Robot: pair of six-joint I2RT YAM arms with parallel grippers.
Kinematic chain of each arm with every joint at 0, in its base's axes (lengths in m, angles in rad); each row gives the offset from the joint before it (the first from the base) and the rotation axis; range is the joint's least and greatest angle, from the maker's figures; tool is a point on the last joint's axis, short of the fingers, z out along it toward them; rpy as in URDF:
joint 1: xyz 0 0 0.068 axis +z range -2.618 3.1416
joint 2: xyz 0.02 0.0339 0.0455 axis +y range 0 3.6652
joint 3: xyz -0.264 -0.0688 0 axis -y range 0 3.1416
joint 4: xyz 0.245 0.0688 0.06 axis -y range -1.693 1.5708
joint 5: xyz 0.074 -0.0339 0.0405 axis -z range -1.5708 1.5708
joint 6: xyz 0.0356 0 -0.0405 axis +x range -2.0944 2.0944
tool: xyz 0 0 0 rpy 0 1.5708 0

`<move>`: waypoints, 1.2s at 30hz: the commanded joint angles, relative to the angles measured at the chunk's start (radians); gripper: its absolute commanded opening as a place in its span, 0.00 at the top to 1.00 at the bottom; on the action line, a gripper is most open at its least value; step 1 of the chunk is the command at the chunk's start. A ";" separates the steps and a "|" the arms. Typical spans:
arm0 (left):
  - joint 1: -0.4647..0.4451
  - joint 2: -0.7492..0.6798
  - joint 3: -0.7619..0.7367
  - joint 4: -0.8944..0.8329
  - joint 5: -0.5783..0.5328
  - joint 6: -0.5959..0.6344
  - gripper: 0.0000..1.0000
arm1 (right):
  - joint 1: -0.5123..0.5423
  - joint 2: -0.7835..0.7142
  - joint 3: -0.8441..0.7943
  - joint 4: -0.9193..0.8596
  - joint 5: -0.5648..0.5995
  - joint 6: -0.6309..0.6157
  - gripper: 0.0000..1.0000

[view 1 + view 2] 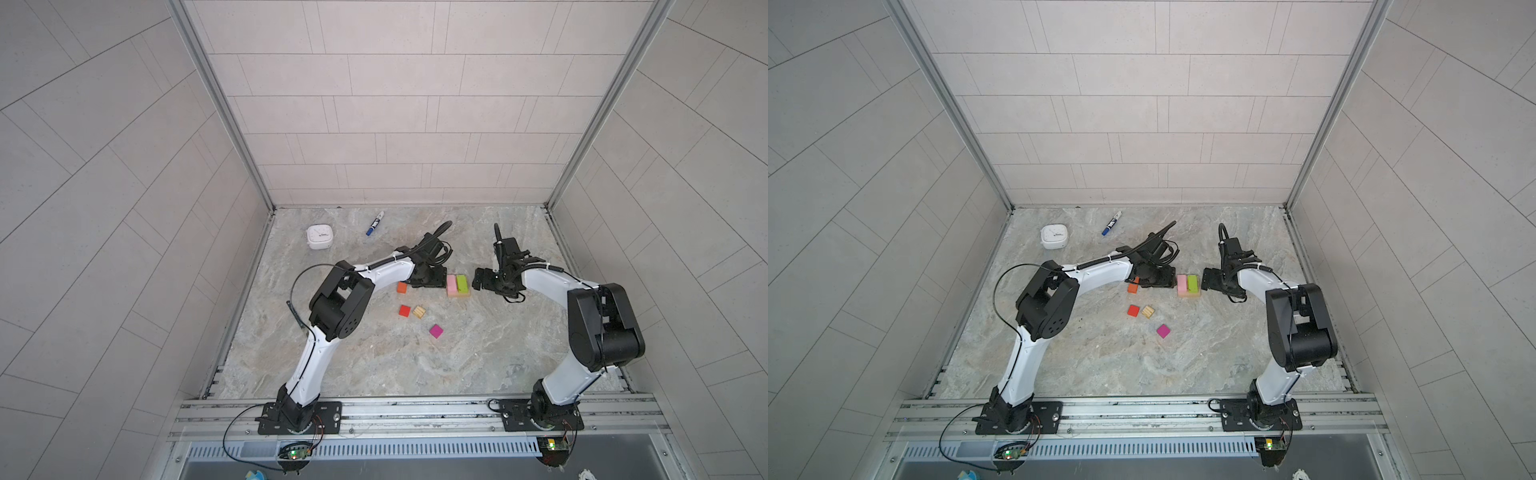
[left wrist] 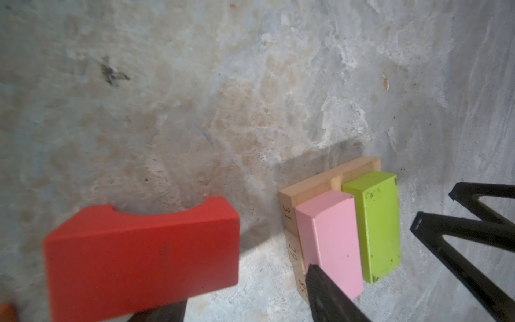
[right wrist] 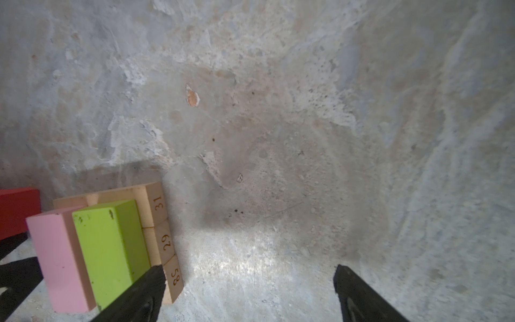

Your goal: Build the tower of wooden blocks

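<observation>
Tower (image 1: 458, 286) sits on the desk (image 1: 374, 365) between both tools. Its base is tan bars (image 3: 163, 237) stamped 31, 29 and 58, with a pink bar (image 2: 331, 242) and a lime bar (image 2: 376, 223) side by side on top.

Left tool (image 1: 430, 279) is just beside the tower's pink side. A red arch (image 2: 139, 256) covers one finger and the other finger shows clear of it; grip cannot be told.

Right tool (image 3: 247, 271) is on the lime side, spread wide and holding nothing. One finger (image 3: 139, 292) is just beside the tower; contact unclear.

Orange bar (image 1: 401, 287), red cube (image 1: 404, 311), tan cube (image 1: 419, 311) and magenta cube (image 1: 436, 331) lie loose, apart from the tower.
</observation>
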 commanded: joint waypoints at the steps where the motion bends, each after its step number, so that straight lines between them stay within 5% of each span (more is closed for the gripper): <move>1: -0.009 0.045 0.021 -0.043 -0.013 -0.009 0.27 | -0.004 0.006 0.021 0.000 0.001 0.005 0.05; 36: -0.013 -0.007 -0.038 -0.058 -0.016 -0.026 0.28 | -0.015 0.017 0.014 0.000 -0.011 0.005 0.05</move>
